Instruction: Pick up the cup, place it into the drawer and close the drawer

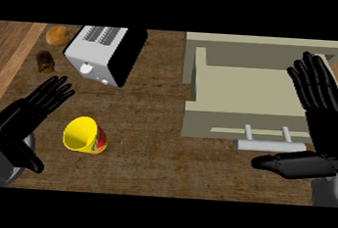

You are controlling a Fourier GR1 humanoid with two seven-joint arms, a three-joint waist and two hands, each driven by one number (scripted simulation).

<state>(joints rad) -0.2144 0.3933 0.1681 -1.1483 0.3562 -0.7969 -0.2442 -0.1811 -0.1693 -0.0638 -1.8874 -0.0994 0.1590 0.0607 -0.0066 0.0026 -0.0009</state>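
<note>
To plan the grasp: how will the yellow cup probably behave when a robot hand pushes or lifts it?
The cup stands upright, so a push would probably slide it or tip it over. It looks rigid and hollow, so likely light to lift.

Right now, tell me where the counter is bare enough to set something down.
Bare counter runs between the toaster and the drawer, widening below between the cup and the drawer's handle. The drawer's inside is bare too. Crowded: the left edge, with brown food pieces and the left hand.
</note>
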